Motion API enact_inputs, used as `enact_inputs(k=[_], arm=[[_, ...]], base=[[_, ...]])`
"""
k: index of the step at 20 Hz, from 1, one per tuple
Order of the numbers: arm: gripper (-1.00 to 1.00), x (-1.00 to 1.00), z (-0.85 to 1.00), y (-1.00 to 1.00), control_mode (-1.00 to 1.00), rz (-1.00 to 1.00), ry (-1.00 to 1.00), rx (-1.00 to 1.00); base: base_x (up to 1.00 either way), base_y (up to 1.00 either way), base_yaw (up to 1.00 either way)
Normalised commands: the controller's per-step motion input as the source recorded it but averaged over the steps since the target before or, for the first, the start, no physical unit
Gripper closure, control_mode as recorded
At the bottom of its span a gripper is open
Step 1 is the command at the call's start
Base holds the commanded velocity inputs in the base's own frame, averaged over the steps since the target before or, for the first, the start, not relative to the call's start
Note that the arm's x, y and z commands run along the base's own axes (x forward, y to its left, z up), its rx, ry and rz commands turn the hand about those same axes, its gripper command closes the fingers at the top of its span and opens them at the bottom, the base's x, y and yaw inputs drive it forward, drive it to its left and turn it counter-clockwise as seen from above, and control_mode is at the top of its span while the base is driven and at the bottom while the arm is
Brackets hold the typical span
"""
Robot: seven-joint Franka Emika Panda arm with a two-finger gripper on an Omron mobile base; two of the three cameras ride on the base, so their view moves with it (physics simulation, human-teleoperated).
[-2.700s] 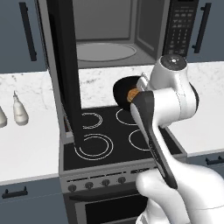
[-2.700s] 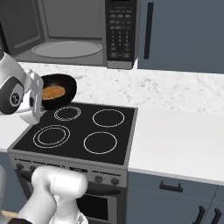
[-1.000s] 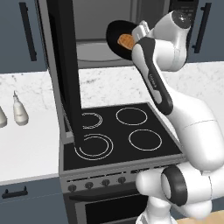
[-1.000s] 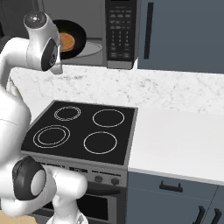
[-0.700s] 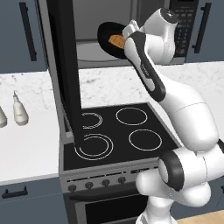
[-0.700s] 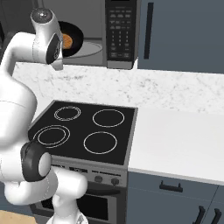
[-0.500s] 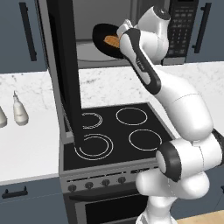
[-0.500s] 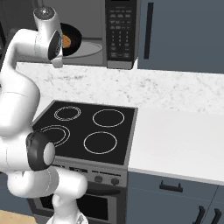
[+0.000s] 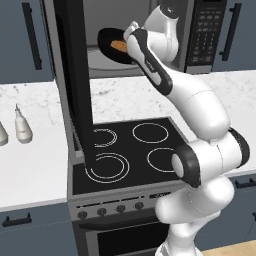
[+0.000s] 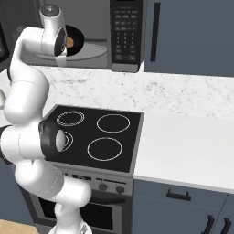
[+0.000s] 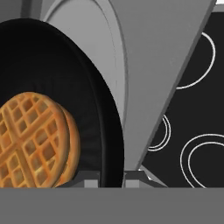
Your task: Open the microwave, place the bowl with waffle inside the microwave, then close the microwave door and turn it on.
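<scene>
— What's the room like?

— A kitchen with dark blue cabinets and a plain white counter, with speckled white marble on the wall behind it. A glossy black stove (image 10: pixel 100 132) with four thin white rings sits below the gripper, and two white bottles (image 9: pixel 22 125) stand on the counter well off to the left of it.

— And the gripper?

— The gripper (image 11: pixel 110 177) is raised to the mouth of the microwave (image 9: pixel 150 35), a wide grey-steel box with a black keypad panel at its right. Its jaws are pinched tight on the rim of the bowl (image 11: pixel 65 87), one fingertip inside the rim and one outside.

— Where's the bowl, then?

— Held in the gripper at the opening, above the smooth grey floor and round turntable (image 11: pixel 83 26). It's shallow, round and matte black, and in the base views it is tilted. The waffle (image 11: pixel 35 140), a golden-brown disc with a crisp grid, rests inside it, just beside the fingertips.

— The door?

— The microwave door (image 9: pixel 75 80), dark glass in a grey steel frame, stands swung wide open, to the gripper's left.
</scene>
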Motion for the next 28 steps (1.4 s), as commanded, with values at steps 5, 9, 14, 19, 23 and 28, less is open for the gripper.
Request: enact_inputs(k=[5, 9, 14, 19, 23, 28], arm=[[1.00, 0.33, -0.12, 0.05, -1.00, 0.00, -0.07, 0.00], [1.00, 0.50, -0.14, 0.03, -1.00, 0.00, -0.06, 0.00], [1.00, 0.55, -0.01, 0.01, -1.00, 0.00, 0.01, 0.00], [1.00, 0.47, -0.09, 0.06, -1.00, 0.00, 0.02, 0.00], [1.00, 0.31, -0.17, 0.09, -1.00, 0.00, 0.03, 0.00], [1.00, 0.15, -0.41, 0.13, -1.00, 0.00, 0.01, 0.00]], base=[[0.00, 0.00, 0.00], [0.00, 0.00, 0.00], [0.00, 0.00, 0.00], [0.00, 0.00, 0.00], [0.00, 0.00, 0.00], [0.00, 0.00, 0.00]])
